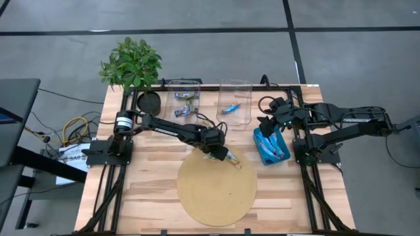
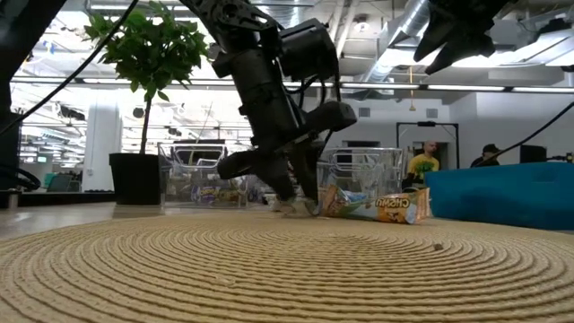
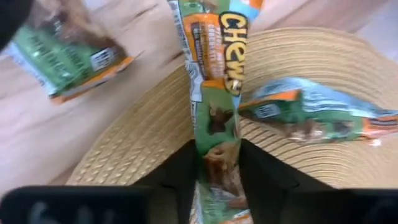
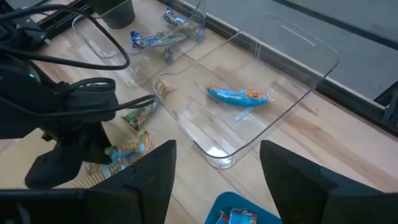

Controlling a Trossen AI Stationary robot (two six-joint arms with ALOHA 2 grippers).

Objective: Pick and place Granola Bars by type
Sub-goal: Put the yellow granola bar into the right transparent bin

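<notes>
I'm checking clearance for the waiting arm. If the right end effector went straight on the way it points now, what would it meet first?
Probably the near wall of the clear bin holding one blue bar. The open right end effector points at it from above the teal tray; depth is unclear.

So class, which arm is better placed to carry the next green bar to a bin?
The left. Its gripper is shut on a green bar at the round mat's edge; the right gripper hangs open above the teal tray.
</notes>
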